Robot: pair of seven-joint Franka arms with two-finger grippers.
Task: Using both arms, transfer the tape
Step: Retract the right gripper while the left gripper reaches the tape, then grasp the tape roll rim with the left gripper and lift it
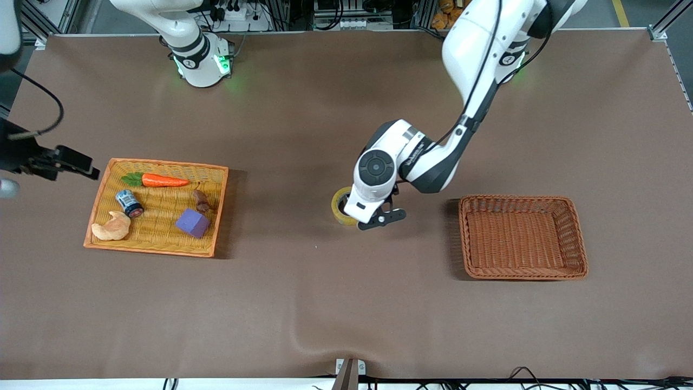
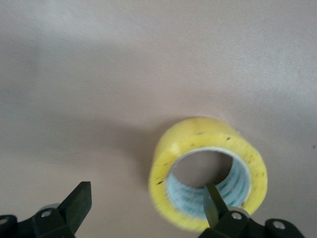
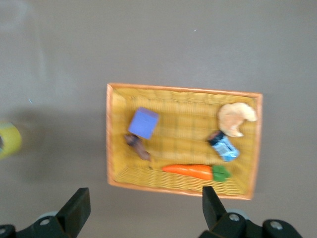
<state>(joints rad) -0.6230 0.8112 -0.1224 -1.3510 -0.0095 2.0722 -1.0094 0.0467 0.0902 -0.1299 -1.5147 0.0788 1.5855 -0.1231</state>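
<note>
The yellow tape [image 1: 340, 205] lies on the brown table near the middle, partly hidden under the left arm's wrist. In the left wrist view the tape [image 2: 171, 163] shows its wide hole and pale core. My left gripper [image 1: 380, 218] is low over the tape and open [image 2: 146, 204]; one finger [image 2: 212, 201] is above the edge of the hole, the other finger [image 2: 79, 202] is out over bare table. My right gripper [image 1: 76, 162] is open and empty [image 3: 143, 208], up in the air beside the yellow tray. The tape also shows in the right wrist view [image 3: 7, 140].
A yellow wicker tray [image 1: 214, 208] toward the right arm's end holds a carrot [image 1: 162, 181], a croissant [image 1: 111, 227], a small can [image 1: 129, 202], a purple cube [image 1: 192, 222] and a brown piece [image 1: 202, 201]. A brown wicker basket [image 1: 576, 238] stands toward the left arm's end.
</note>
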